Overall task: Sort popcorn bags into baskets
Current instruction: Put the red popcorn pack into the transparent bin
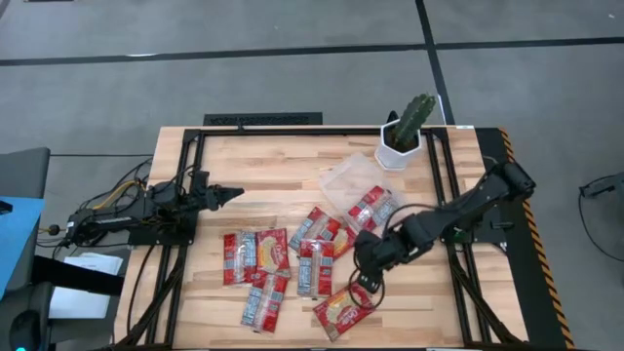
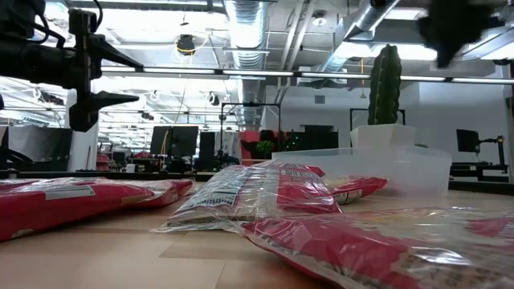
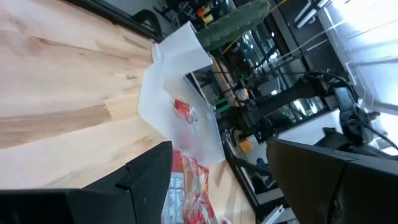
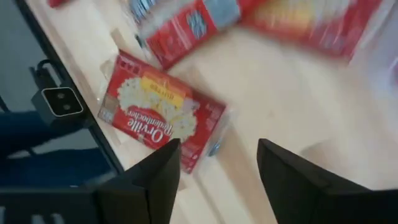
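Several red and white popcorn bags lie flat on the wooden table: a pair (image 1: 255, 255), one (image 1: 265, 300), one (image 1: 315, 268), one (image 1: 314, 227) and one near the front edge (image 1: 341, 312). Another bag (image 1: 375, 207) lies partly in the clear tray (image 1: 353, 180). My right gripper (image 1: 366, 285) is open and empty above the table, next to the front bag (image 4: 158, 115). My left gripper (image 1: 234, 195) is open and empty at the table's left, held above it and pointing right toward the tray (image 3: 180, 106).
A white pot with a green cactus (image 1: 408, 132) stands at the back, just behind the tray. A black metal frame (image 1: 185, 156) runs along the table's edges. Bare wood lies between my left gripper and the tray.
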Tool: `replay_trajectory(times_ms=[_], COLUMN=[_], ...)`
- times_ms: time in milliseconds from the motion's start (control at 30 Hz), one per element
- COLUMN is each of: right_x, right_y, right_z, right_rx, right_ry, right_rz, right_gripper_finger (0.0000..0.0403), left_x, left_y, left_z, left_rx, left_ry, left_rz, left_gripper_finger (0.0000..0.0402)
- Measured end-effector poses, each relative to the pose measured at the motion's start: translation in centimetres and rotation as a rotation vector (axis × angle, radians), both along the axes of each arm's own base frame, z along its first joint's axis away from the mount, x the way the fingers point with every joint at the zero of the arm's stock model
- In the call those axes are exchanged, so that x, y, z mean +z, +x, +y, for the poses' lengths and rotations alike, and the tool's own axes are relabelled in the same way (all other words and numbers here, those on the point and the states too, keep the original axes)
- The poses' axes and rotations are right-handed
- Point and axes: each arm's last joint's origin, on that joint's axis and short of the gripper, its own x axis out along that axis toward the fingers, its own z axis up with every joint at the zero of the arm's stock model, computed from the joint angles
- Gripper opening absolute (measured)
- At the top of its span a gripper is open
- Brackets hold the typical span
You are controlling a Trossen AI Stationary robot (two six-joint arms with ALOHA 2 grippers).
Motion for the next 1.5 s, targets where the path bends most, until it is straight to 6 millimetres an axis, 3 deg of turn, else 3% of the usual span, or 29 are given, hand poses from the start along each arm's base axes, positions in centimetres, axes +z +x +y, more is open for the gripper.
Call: replay_trajectory(times_ms=[267, 533, 767, 1033, 1200, 1500], right_x=[-6.1, -10.2, -12.6, -13.7, -13.8, -14.0], right_y=[-1.6, -2.1, -1.0, -1.1, -1.0, -1.0], right_z=[0.9, 1.9, 3.8, 3.8, 3.4, 3.3], right_rx=[-0.198, -0.230, -0.190, -0.191, -0.174, -0.129], right_ry=[0.066, 0.063, 0.108, 0.071, 0.053, 0.065], right_rz=[0.039, 0.053, 0.022, 0.074, 0.072, 0.091], right_gripper_finger=[0.0269, 0.0271, 0.0271, 0.0264, 0.0207, 0.0029], left_x=[-0.3, -0.3, -0.4, -0.4, -0.4, -0.4], left_y=[0.0, 0.0, 0.1, 0.0, 0.0, 0.0], left_z=[-0.1, -0.1, -0.1, -0.1, -0.1, -0.1], left_rx=[-0.042, -0.042, -0.042, -0.040, -0.036, -0.034], left_ry=[-0.001, -0.001, -0.004, -0.007, -0.007, -0.004], left_rz=[0.027, 0.027, 0.041, 0.042, 0.042, 0.045], left_gripper_finger=[0.0249, 0.0249, 0.0249, 0.0249, 0.0249, 0.0249])
